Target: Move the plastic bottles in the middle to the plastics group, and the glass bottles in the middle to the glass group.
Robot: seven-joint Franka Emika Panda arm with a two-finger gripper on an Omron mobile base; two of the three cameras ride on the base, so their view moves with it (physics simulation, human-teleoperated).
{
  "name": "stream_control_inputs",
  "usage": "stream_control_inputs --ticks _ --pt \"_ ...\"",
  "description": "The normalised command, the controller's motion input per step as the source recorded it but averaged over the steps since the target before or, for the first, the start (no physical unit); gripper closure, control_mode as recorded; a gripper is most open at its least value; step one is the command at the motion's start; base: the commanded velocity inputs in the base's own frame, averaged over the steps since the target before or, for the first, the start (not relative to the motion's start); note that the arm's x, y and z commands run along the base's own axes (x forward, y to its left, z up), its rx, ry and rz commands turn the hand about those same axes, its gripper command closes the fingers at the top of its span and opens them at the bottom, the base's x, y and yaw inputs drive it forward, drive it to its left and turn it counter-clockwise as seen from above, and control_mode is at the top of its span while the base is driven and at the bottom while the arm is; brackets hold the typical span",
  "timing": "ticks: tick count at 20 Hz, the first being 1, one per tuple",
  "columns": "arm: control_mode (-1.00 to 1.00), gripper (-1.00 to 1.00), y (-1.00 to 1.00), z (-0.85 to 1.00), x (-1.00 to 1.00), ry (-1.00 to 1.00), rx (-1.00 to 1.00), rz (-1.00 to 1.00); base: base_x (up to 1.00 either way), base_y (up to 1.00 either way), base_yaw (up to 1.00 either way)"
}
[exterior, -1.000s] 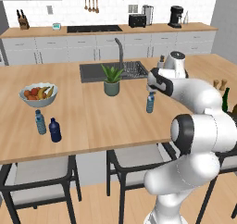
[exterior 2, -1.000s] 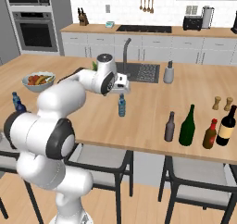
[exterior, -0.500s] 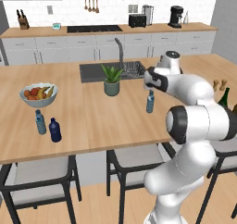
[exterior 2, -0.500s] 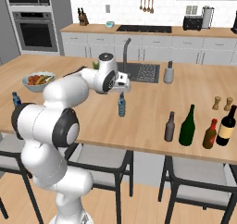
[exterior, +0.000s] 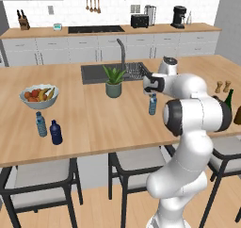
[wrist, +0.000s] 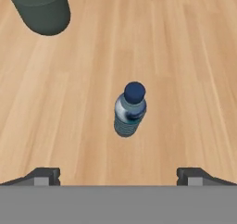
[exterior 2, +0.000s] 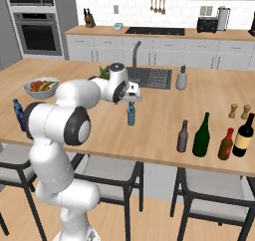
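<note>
The gripper point(wrist: 118, 174) hangs above the small pale-blue water bottle point(wrist: 130, 109), its two dark fingertips point(wrist: 42, 175) spread wide and holding nothing. That bottle point(exterior: 152, 103) stands upright with its blue cap on, alone in the middle of the wooden island counter point(exterior: 94, 123), near the potted plant point(exterior: 113, 81). Far to the left, by the fruit bowl point(exterior: 39, 95), stand another pale-blue bottle point(exterior: 41, 124) and a dark navy bottle point(exterior: 56, 132), just beside each other. Off to the right stand a slim brown bottle point(exterior 2: 183, 136) and a tall green wine bottle point(exterior 2: 201, 135).
</note>
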Motion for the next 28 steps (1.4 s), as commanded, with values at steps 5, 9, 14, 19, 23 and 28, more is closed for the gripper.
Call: stream_control_inputs --ticks 5,9,14,19,23,28 --pt "-1.0 -1.0 0.0 0.0 0.24 0.0 0.0 0.0 0.0 0.0 0.0" --pt "-1.0 -1.0 -0.07 -0.01 0.04 0.0 0.0 0.0 0.0 0.0 0.0" --pt "-1.0 -1.0 -0.01 -0.3 0.04 0.02 0.0 0.0 0.0 0.0 0.0" --pt "-1.0 -1.0 0.0 -0.17 0.12 0.02 0.0 0.0 0.0 0.0 0.0" --pt "-1.0 -1.0 -0.01 -0.12 0.26 0.0 0.0 0.0 0.0 0.0 0.0" --pt "-1.0 -1.0 -0.14 -0.07 0.21 0.03 0.0 0.0 0.0 0.0 0.0"
